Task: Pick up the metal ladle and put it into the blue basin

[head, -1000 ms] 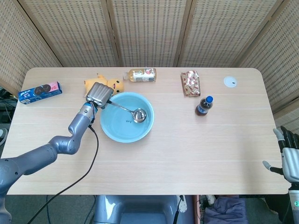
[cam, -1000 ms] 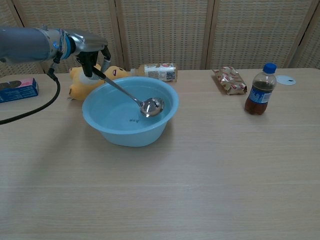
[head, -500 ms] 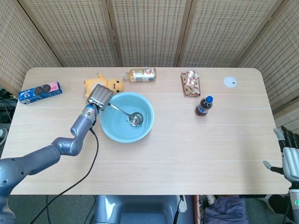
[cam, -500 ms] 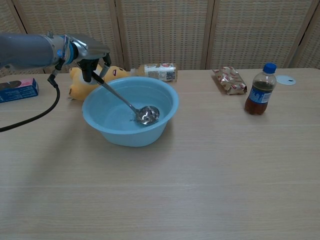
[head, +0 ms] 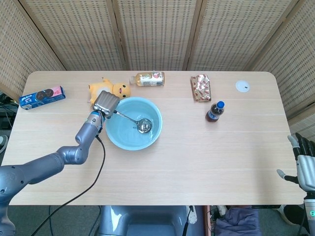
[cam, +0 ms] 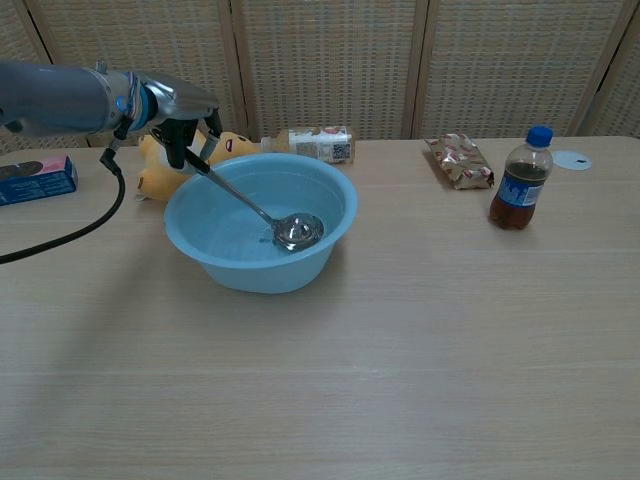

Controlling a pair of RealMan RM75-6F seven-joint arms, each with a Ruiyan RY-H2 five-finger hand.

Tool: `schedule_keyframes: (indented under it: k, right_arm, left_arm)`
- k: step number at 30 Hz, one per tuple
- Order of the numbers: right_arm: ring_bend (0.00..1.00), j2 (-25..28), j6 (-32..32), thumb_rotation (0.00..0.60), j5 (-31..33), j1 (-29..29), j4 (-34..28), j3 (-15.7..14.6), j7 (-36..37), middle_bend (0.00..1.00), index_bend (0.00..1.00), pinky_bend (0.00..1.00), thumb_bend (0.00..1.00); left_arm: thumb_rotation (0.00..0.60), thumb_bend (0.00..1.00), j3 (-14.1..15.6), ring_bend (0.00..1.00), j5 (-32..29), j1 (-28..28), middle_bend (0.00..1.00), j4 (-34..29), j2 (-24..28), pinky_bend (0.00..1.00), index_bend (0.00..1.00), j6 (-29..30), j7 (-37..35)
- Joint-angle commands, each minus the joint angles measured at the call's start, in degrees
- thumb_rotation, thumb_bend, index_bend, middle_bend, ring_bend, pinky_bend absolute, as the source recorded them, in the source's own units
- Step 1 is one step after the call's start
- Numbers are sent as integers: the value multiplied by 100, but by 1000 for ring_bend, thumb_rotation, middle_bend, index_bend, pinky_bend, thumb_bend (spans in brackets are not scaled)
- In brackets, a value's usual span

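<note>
Right robot hand, nearest the viewer at the tabletop's near right edge: holds nothing, fingers apart, well apart from all task things. Blue basin, centre-left: metal ladle lies inside, bowl end low near the basin floor towards the right wall, handle rising up-left over the rim. Long axis thus runs from lower right to upper left, ending in the left robot hand, which pinches the handle tip just beyond the far-left rim. Left arm is the only one within reach; judged next move: move the ladle. Behind: yellow plush toy, lying bottle, foil snack pack, upright cola bottle, white disc. Cookie box, far left: Oreo-style pics; lettering too small to read.
</note>
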Motion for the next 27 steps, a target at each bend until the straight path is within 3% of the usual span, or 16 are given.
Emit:
schedule_keyframes:
  k: [1, 15, 22, 27]
  right_arm:
    - [0, -1, -2, 600, 1, 1, 2, 0, 1, 0, 0, 0, 0]
    - [0, -21, -31, 600, 20, 21, 17, -7, -31, 0, 0, 0, 0]
    - [0, -36, -33, 600, 44, 25, 11, -9, -77, 0, 0, 0, 0]
    - [0, -48, -46, 600, 83, 27, 21, -7, -102, 0, 0, 0, 0]
  left_arm:
    - [600, 783, -24, 1000, -170, -75, 1000, -186, 131, 1000, 856, 38, 61]
    - [600, 804, -17, 1000, -837, -366, 1000, -1183, 921, 1000, 869, 287, 216]
    - [600, 808, 125, 1000, -1529, -630, 1000, -1640, 1437, 1000, 871, 97, 316]
    - [600, 818, 383, 1000, -2313, -1015, 1000, -1898, 1786, 1000, 872, -99, 451]
